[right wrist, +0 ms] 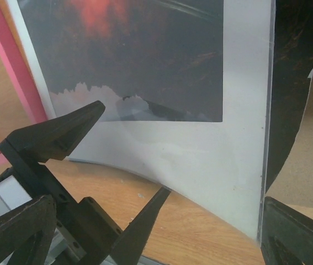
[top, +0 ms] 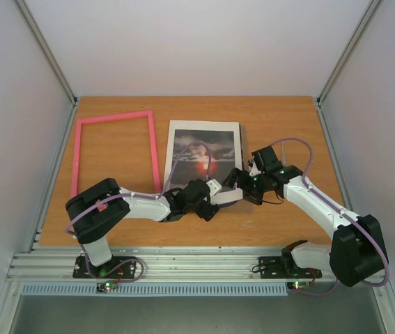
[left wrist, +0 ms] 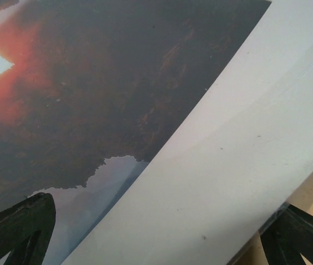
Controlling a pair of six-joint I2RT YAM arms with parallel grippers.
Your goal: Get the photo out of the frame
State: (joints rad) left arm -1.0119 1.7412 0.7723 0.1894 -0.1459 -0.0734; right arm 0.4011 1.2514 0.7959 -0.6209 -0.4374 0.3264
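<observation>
Both arms fold inward low over the wooden table [top: 281,125]. The left gripper [top: 216,190] and right gripper [top: 233,179], both spread wide, meet at the near edge of the white-bordered red-orange sunset photo [top: 203,154]. The thin pink rectangular frame [top: 113,116] lies left of it.

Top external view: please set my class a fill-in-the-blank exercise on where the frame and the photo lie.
The frame is coloured ____.
In this view the frame lies to the ____ of the photo.
The photo lies ____ the frame, not inside it.
Missing words: pink; left; outside.
</observation>
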